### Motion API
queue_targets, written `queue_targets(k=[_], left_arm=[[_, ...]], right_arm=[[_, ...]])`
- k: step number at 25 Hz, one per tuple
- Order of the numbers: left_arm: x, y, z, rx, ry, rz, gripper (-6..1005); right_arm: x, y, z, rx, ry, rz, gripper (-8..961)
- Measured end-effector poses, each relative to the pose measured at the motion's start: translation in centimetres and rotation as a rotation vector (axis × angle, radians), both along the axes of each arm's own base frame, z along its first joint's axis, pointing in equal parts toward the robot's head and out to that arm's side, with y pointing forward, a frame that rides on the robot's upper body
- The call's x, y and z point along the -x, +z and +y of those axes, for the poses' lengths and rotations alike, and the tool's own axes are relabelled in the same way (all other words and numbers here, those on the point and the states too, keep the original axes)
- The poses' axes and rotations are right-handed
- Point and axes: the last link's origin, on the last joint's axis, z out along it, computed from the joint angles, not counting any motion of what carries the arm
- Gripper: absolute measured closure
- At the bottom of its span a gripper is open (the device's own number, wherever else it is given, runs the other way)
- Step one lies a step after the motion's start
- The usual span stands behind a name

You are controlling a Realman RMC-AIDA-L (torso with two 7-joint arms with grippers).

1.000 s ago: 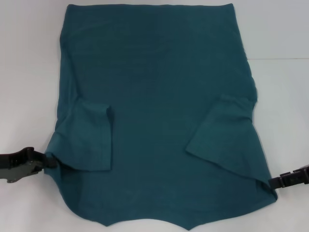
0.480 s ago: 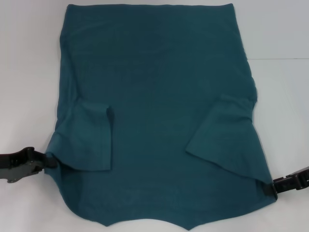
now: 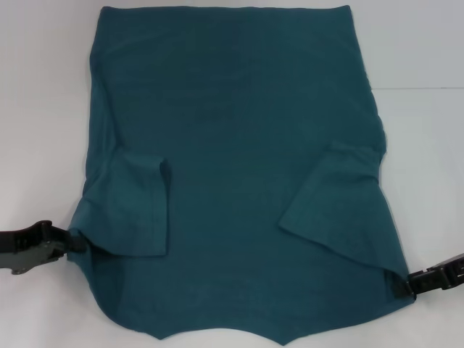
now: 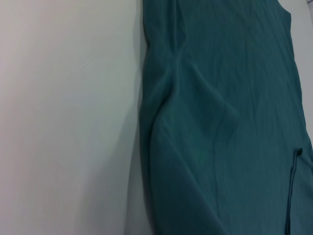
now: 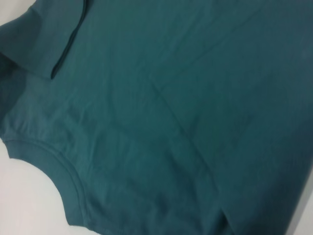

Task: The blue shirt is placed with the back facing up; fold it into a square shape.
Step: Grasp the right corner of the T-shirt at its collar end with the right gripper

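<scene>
Large dark teal-blue soft cotton T-shirt lies flat on the white surface, plain side up, both short sleeves folded inward, collar at the near edge. Left gripper touches the shirt's near-left shoulder edge; right gripper touches the near-right shoulder edge. The left pair of jaws is clamped on cloth; cannot tell whether the right pair is apart or clamped. Likely step: take both near corners. Best to pinch both layers evenly, lift together, and carry level toward the far hem so edges align.
</scene>
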Motion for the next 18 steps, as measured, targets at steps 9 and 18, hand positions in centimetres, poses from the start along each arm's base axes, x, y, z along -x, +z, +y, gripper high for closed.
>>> queue_targets(k=[9, 18], left_arm=[[0.0, 0.0, 0.0, -0.001, -0.001, 0.000, 972], [0.0, 0.0, 0.0, -0.005, -0.001, 0.001, 973]], right_arm=[[0.6, -1.0, -0.1, 0.015, 0.006, 0.014, 389], [1.5, -1.9, 0.2, 0.028, 0.024, 0.030, 399]])
